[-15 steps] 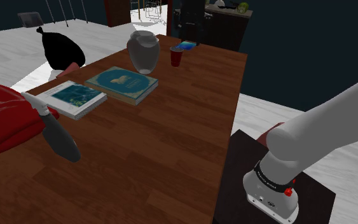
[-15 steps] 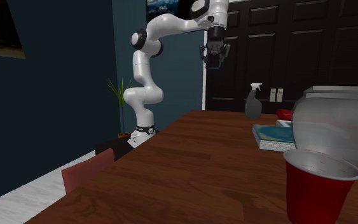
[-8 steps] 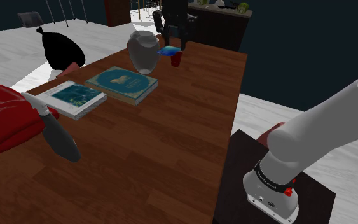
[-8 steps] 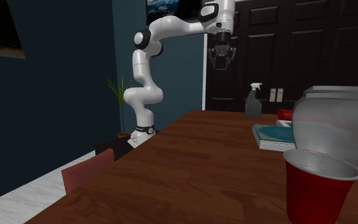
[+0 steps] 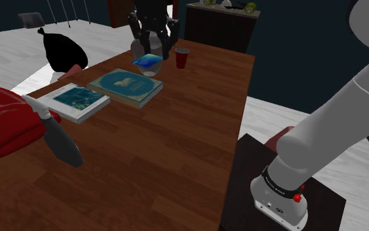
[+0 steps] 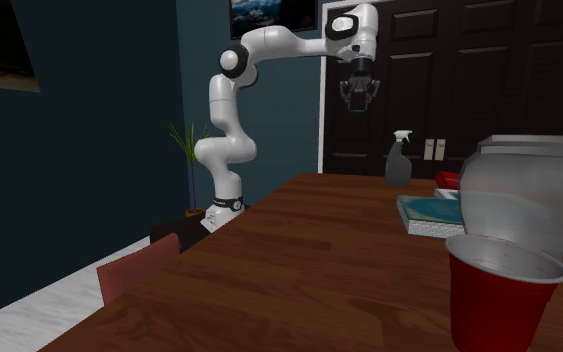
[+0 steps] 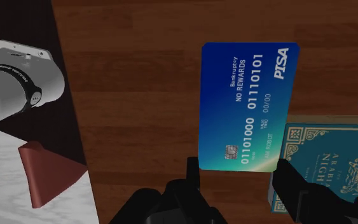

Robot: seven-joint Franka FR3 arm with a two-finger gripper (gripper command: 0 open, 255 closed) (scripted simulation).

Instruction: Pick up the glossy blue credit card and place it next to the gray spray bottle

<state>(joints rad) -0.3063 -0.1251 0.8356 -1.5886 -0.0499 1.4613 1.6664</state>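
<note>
Shoulder view: all-black two-finger gripper (image 5: 151, 47) hangs over the far end of the brown wooden table (image 5: 176, 144), clamped on the glossy blue credit card (image 5: 149, 62). The card is in the air, off the table, in front of a grey rounded jar (image 5: 137, 47) and near a red plastic cup (image 5: 182, 58). A teal hardcover book (image 5: 126, 86) lies just below it. The gray spray bottle (image 5: 57, 134) sits well apart at the view's left, beside a red bag (image 5: 2, 125).

Second exterior view: the gripper (image 6: 357, 97) is high above the table (image 6: 299, 270); the spray bottle (image 6: 399, 160) stands upright below it, further towards the view's right.

Wrist view: both fingers (image 7: 193, 175) press the card (image 7: 247, 102) by its side edges, printed face showing. The wooden table is under it and the teal book (image 7: 330, 159) lies beside it.
</note>
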